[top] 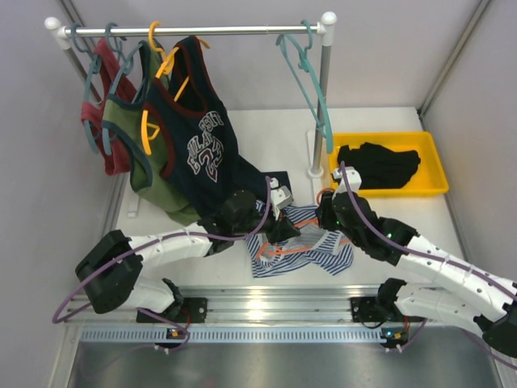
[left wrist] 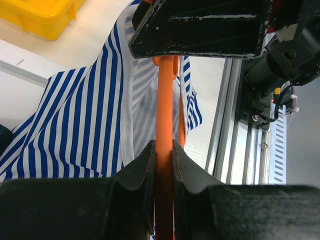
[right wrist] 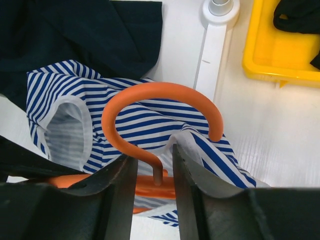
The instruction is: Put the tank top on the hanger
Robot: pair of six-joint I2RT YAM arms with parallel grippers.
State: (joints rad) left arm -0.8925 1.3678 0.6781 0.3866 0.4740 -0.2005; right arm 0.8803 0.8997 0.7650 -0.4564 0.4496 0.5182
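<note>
The striped tank top (top: pixel 311 246) lies crumpled on the table between my two grippers. The orange hanger (top: pixel 277 251) is partly inside it, so only short orange pieces show from above. My left gripper (top: pixel 282 231) is near the top's middle. In the left wrist view it (left wrist: pixel 164 149) is shut on the hanger's straight orange bar (left wrist: pixel 165 105), with the striped cloth (left wrist: pixel 75 125) below it. My right gripper (top: pixel 323 220) is at the top's upper right. In the right wrist view it (right wrist: pixel 155 160) is open, its jaws on either side of the hanger's hook (right wrist: pixel 150 95) stem, over the tank top (right wrist: pixel 145 125).
A clothes rack (top: pixel 202 31) at the back holds red, green and navy tops and a teal hanger (top: pixel 311 73). Its white foot (right wrist: pixel 212 45) stands just beyond the tank top. A yellow tray (top: pixel 432 166) with a black garment (top: pixel 380 166) is at the right. A metal rail (top: pixel 266 303) runs along the near edge.
</note>
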